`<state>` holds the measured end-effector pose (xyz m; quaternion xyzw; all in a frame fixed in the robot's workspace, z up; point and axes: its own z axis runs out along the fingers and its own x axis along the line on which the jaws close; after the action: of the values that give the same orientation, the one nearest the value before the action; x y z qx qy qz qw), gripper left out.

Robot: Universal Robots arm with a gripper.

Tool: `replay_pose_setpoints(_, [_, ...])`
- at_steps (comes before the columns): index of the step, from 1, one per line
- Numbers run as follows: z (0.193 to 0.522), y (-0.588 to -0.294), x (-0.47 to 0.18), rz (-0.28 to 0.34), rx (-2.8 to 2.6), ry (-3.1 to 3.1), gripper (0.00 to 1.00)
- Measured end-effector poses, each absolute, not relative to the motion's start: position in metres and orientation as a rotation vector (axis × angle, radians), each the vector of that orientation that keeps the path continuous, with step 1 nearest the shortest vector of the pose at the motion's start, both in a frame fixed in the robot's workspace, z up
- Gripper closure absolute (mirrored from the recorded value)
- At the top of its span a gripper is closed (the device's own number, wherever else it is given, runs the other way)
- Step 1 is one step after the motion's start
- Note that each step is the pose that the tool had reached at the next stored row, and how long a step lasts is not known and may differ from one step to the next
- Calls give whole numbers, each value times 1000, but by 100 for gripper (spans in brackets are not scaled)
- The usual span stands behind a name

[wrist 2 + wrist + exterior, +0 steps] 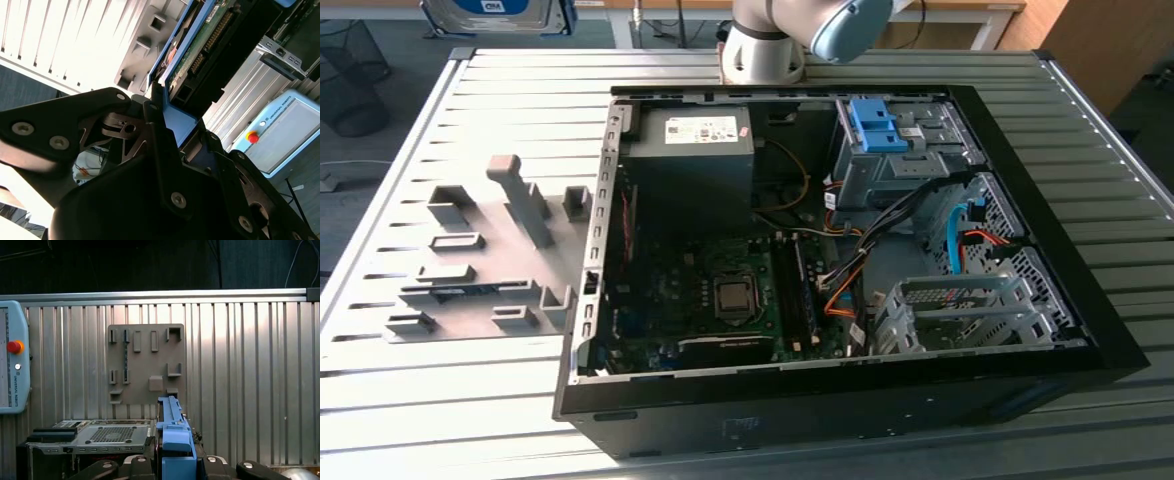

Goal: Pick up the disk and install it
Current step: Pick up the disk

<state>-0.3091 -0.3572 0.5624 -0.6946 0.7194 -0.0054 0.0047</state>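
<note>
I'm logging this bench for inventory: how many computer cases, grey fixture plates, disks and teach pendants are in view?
Computer case: 1
Grey fixture plate: 1
Disk, gripped in the hand: 1
Teach pendant: 1
Total: 4

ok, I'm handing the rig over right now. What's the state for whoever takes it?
Gripper: shut on the disk, clamped on its blue carrier.
Disk: held in the air over the slatted table, clear of the grey fixture plate.
Done: pickup.
Left: the install. The disk is not yet in the open computer case.
</note>
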Motion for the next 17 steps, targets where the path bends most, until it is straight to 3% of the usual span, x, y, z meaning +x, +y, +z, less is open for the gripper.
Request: replay_pose_setpoints(17, [562, -357, -300, -17, -2176, 2253, 64])
